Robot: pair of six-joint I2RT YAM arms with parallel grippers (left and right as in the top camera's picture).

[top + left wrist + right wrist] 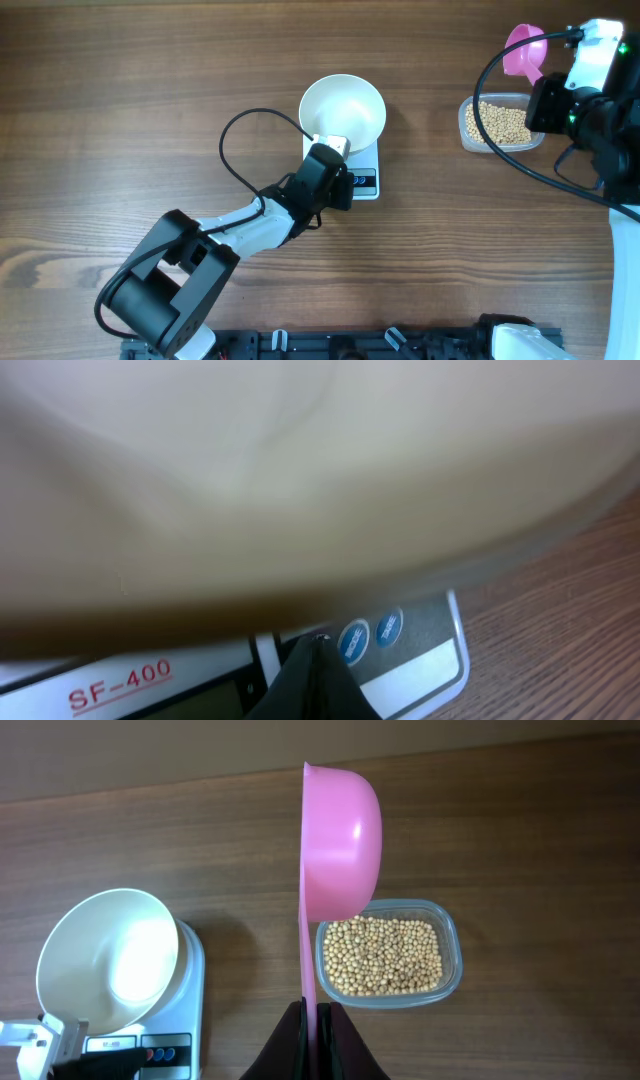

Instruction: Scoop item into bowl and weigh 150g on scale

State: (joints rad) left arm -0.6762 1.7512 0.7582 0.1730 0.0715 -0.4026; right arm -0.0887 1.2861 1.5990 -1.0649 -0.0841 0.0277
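Observation:
The white bowl [343, 107] stands empty on the white scale [362, 182] mid-table. My left gripper [340, 187] is shut, its tip touching the scale's dark button panel [400, 650] beside two blue buttons. In the left wrist view the bowl [300, 470] fills the top, blurred. My right gripper [312, 1008] is shut on the handle of a pink scoop [340, 830], held on edge above the table. The tan beans [382, 955] lie in a clear tub [500, 122] at the right. The scoop [527, 52] shows pink above the tub in the overhead view.
A black cable [240, 150] loops over the table left of the scale. The right arm's cable [500, 100] arcs across the tub. Bare wooden tabletop [120, 120] spreads to the left and front.

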